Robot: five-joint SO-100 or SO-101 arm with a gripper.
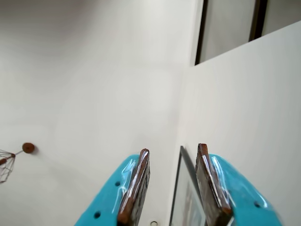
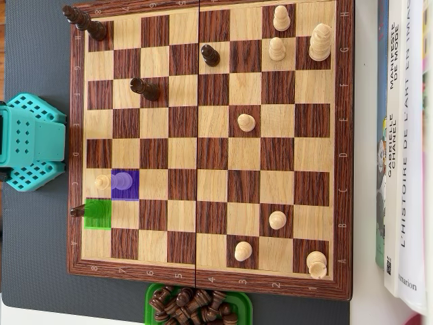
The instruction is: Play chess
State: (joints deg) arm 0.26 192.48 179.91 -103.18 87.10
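In the wrist view my gripper is open, with nothing between its teal fingers and their brown pads. It points at a pale wall, and no board shows in that view. The overhead view shows the wooden chessboard with light pieces such as one near the middle and dark pieces such as one at upper left. A purple-tinted square holds a faint light piece beside a light pawn. At the edge of a green-tinted square stands a dark piece. The teal arm body sits left of the board.
A green tray with several captured dark pieces sits below the board in the overhead view. Books lie along the right edge. A framed picture and a wire lamp show in the wrist view.
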